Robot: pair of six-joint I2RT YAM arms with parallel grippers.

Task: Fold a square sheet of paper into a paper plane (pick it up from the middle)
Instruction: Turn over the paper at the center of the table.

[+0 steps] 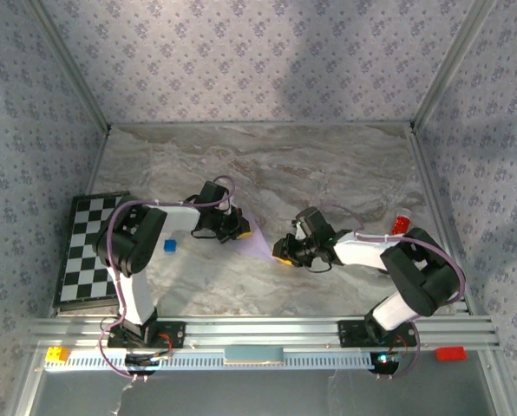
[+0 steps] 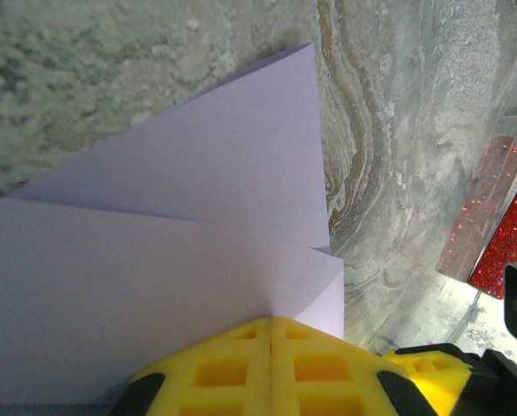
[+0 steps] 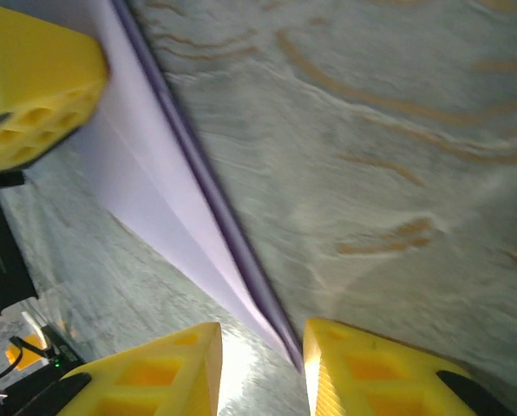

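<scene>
- Overhead, my two arms meet at the middle of the desk (image 1: 328,165). The sheet of paper (image 1: 260,243) shows there as a small lilac wedge between the left arm (image 1: 133,251) and the right arm (image 1: 415,273).
- From that height I cannot read the grip; the wrist cameras show it.
- My left wrist view shows my left jaws clenched on the sheet (image 2: 154,260). The yellow fingers (image 2: 232,373) are pressed together, and the folded layers fan out ahead of them above the desk.
- My right wrist view shows my right jaws parted. The sheet's narrow point (image 3: 154,199) runs down into the gap between the fingers (image 3: 371,373) and is not pinched.
- A red glittery thing (image 2: 501,234) shows sparkling in my left wrist view. From above it is just a red spot (image 1: 402,224) near the desk's right edge.
- The desk top is marbled grey and tan stone. Flowered wallpaper (image 1: 241,61) covers the three walls, and metal posts stand in the corners.
- A metal rail (image 1: 258,329) at the near edge carries both arm bases.
- By count there are two arms, one sheet, one blue cube (image 1: 170,246) and one chequered board (image 1: 89,251) at the left. One yellow block (image 1: 57,354) and one red block (image 1: 450,353) sit by the rail.
</scene>
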